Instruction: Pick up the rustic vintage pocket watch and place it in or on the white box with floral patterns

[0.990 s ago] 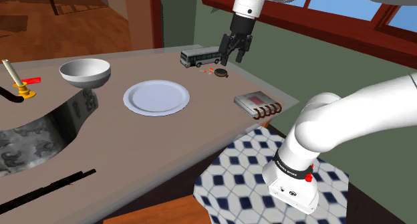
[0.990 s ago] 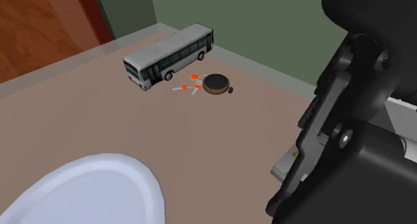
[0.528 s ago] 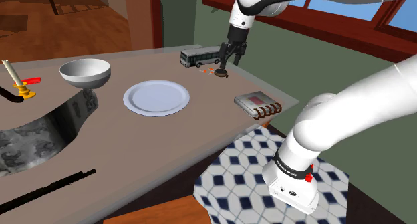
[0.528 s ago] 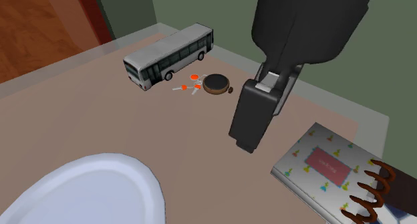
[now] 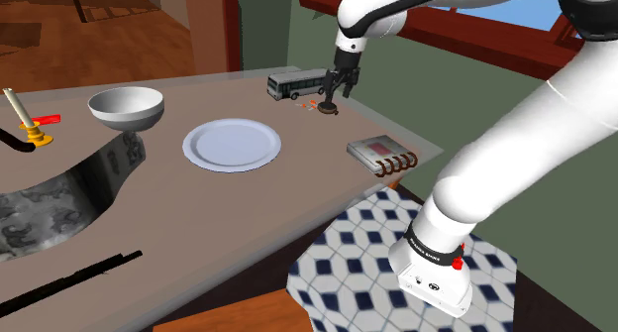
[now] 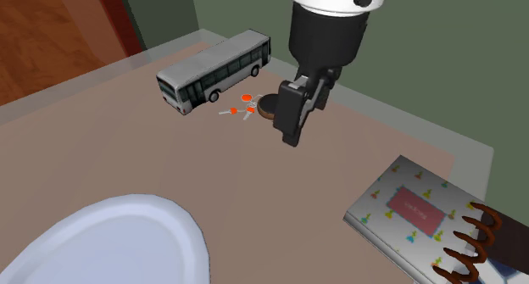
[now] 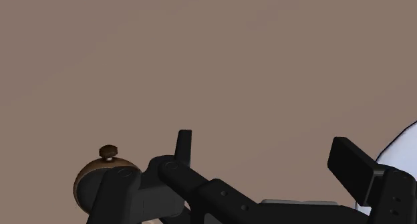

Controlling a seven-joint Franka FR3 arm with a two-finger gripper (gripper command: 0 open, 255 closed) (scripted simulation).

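the gripper hung low over the table, fingers spread apart, the pocket watch just outside one finger, seemingly not yet centred for grasping.

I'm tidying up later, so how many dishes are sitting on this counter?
2. A bowl sits toward the shoulder view's left; a white plate lies midway along the counter, between that bowl and the spiral notebook. More may lie past the frame's edge.
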